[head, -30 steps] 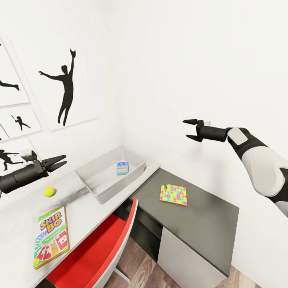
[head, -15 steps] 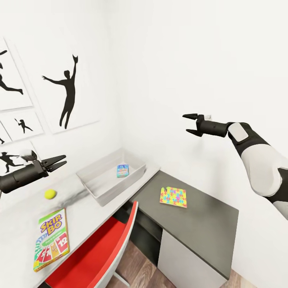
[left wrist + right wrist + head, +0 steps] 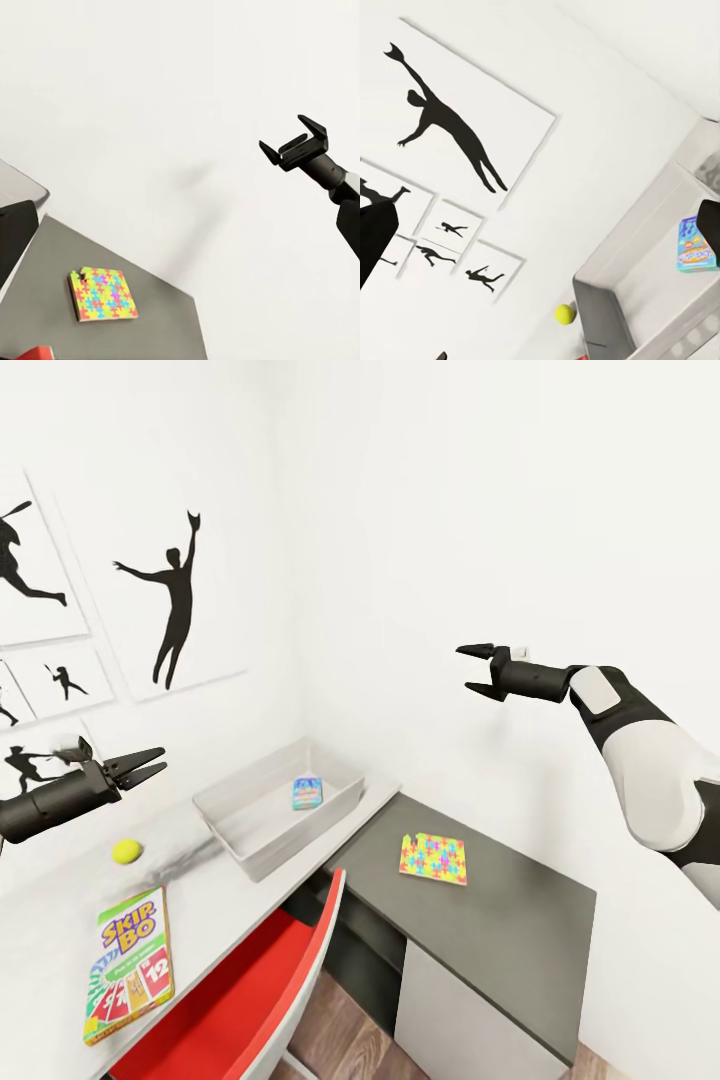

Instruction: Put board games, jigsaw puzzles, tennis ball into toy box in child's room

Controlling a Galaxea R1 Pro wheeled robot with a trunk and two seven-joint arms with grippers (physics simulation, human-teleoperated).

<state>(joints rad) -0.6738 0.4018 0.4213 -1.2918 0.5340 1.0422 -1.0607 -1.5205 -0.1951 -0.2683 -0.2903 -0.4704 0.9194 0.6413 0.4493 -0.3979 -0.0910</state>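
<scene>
A: Nearest, lower left of the head view: flat board game (image 3: 128, 979) in green, yellow and red, printed "SKIP BO" in big letters, with a red card marked "12". Lying flat on the pale surface (image 3: 215, 905), close to its front edge.

B: Beside it, lower centre: red chair (image 3: 248, 1000) pushed up against that edge.

A: Just beyond the game box: small yellow-green tennis ball (image 3: 126, 850), resting on the pale top, apart from the box. Seen again low in the right wrist view (image 3: 563, 313), just outside the bin's corner.

B: Mid-left: left pincer (image 3: 145, 767), fingers spread, gripping nothing, hanging above the surface near the ball.

A: Centre right, on the lower dark-grey section: jigsaw puzzle (image 3: 433, 858), a thin square of interlocking yellow, pink, blue, green and orange pieces, lying flat, well apart from the bin. Same square low left in the left wrist view (image 3: 103, 295).

B: Farther back, centre: toy box (image 3: 245, 797), light-grey, sloping sides, no lid, sitting in the corner. Inside on the floor of it: a small blue board game (image 3: 306, 793) with cartoon art; lettering too small to read. Also at the right edge of the right wrist view (image 3: 694, 244).

A: Upper right: right pincer (image 3: 483, 672), released and empty, held high before the white wall. Likewise in the left wrist view (image 3: 295, 144), fingers apart.

B: Farthest, upper left: black silhouette pictures (image 3: 175, 600) on the wall.
</scene>
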